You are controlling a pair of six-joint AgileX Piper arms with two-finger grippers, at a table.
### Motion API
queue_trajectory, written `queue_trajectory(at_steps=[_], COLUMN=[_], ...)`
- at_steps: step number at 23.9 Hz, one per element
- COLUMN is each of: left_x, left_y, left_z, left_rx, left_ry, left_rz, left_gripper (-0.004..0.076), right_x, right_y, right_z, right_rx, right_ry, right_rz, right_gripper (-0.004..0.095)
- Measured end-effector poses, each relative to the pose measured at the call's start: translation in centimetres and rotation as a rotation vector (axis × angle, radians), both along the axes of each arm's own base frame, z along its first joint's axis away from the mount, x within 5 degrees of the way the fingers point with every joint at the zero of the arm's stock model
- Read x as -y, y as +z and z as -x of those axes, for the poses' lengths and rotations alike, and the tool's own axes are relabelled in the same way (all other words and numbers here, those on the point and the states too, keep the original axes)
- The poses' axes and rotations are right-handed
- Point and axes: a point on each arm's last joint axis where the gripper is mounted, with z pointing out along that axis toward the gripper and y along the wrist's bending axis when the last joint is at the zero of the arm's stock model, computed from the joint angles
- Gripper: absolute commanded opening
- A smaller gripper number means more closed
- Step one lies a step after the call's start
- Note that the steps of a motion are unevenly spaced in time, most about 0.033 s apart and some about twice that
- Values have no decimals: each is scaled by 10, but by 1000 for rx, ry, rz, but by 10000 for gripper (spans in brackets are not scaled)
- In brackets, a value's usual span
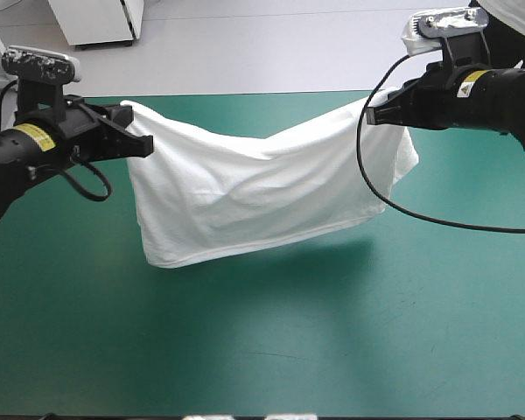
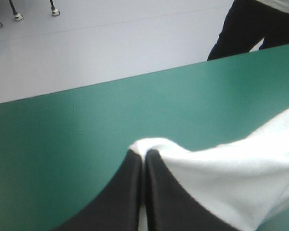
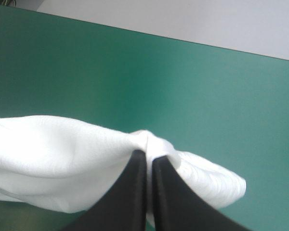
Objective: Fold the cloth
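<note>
Black jaws, both pairs clamped on the white T-shirt (image 1: pixel 245 197), hold it stretched in the air.
Well apart, the left jaws and the right jaws grip opposite ends, so the cloth sags between them above the teal-green bench (image 1: pixel 271 350); its lower hem seems clear of the surface, probably ready for laying out flat.

Nothing I can read: the left arm's yellow sticker (image 1: pixel 35 135) and the right arm's yellow sticker (image 1: pixel 472 80) carry print too small.

Black arms (image 1: pixel 9 166) (image 1: pixel 507 96), yellow labels (image 1: pixel 35 135) (image 1: pixel 471 79), finned black end effectors (image 1: pixel 147 144) (image 1: pixel 372 114)
</note>
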Motion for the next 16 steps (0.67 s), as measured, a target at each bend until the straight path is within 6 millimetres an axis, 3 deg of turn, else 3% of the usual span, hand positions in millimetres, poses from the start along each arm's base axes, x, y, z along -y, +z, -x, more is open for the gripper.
queue_trajectory(at_steps=[3, 7, 12, 13, 16], left_x=[11, 28, 38, 40, 43], left_y=[-9, -24, -17, -14, -16], left_z=[-35, -86, -131, -147, -167], left_rx=[43, 111, 185, 196, 197], left_ry=[3, 7, 17, 21, 21], left_rz=[16, 40, 88, 106, 108], left_gripper=[-10, -10, -10, -10, -10], right_x=[-3, -4, 9, 14, 18], right_y=[3, -11, -23, -26, -32], right_z=[-14, -61, -115, -133, -150], right_rx=[87, 143, 164, 173, 177], right_ry=[-16, -69, -127, -134, -122], right_rz=[-29, -26, -25, -45, -74], right_gripper=[-14, -17, -17, -17, -17])
